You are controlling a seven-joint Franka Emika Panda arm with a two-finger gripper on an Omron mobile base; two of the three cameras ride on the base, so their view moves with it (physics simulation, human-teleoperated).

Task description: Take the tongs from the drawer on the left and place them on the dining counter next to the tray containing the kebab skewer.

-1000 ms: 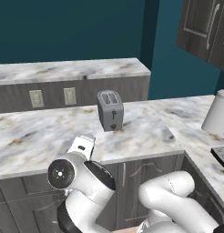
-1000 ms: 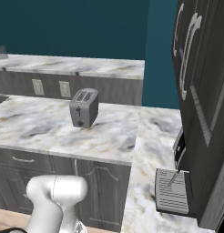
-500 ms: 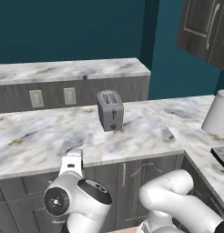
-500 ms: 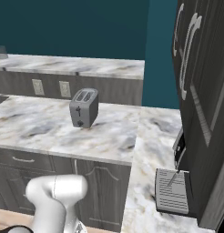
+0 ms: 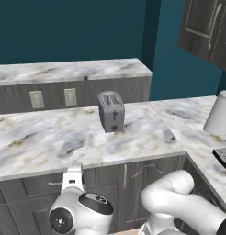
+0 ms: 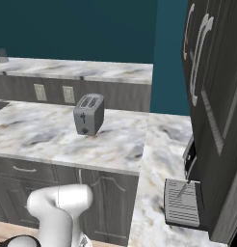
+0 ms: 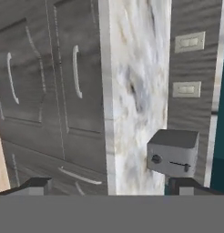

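Marble counter (image 5: 50,137) with dark cabinet doors below spans the scene, backed by the raised dining counter (image 5: 69,71) whose grey panel carries two wall outlets (image 5: 36,98). Tall dark cabinets (image 6: 212,96) rise at the right. A grey toaster (image 5: 111,111) stands on the lower marble top, near its back. The gripper (image 7: 107,185) hangs low before the cabinet doors (image 7: 45,91), its fingers spread wide with nothing between them. The tongs and their drawer cannot be made out.
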